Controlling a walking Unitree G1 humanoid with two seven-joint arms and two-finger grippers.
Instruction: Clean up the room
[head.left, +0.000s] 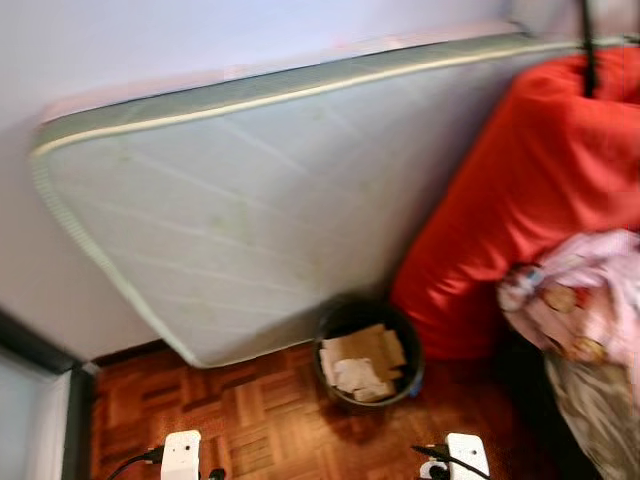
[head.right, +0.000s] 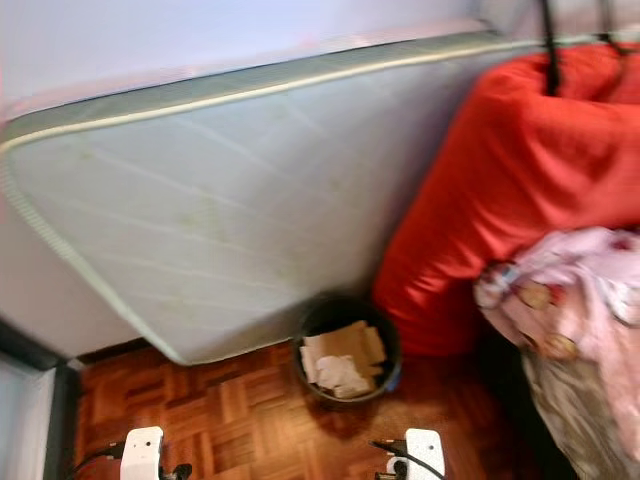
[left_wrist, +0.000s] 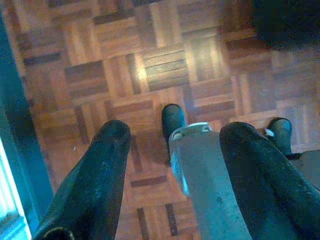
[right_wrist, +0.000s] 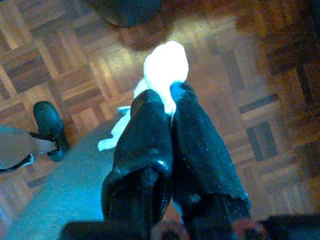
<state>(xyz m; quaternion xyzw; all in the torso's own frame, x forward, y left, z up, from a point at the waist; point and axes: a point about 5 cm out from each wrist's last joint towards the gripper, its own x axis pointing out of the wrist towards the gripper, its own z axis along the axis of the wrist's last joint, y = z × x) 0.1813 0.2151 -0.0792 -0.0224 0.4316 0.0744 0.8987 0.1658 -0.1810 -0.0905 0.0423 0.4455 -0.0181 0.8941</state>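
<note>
A: Where are we in the tidy-up?

B: Start with the biggest things. A mattress (head.left: 250, 200) leans against the wall, a red beanbag (head.left: 540, 190) slumps beside it, and a heap of pink cloth (head.left: 590, 300) sits in front of that. On the parquet floor (left_wrist: 165, 65), at the foot of the mattress, stands the dark bin (head.left: 368, 352), already holding cardboard and paper scraps.

A: And what are we carrying?

B: Our right gripper (right_wrist: 170, 102) has its jaws pressed together on a crumpled white tissue (right_wrist: 165, 67). Most of the wad bulges out just past the fingertips, with a thin tail trailing back along one side of the fingers. Its long axis runs roughly in line with the fingers, pointing away from the wrist and down toward the floor.

A: So we're mid-delivery?

B: That's our reading: the tissue is in hand and not yet dropped. The dark shape beyond the fingertips in the right wrist view may be the bin; we can't be sure.

A: Next move?

B: We judge it calls for bringing the jaws over the bin's mouth, then parting them.

A: The other arm?

B: Our left gripper (left_wrist: 172, 145) hangs idle, jaws spread wide with nothing between them.
</note>
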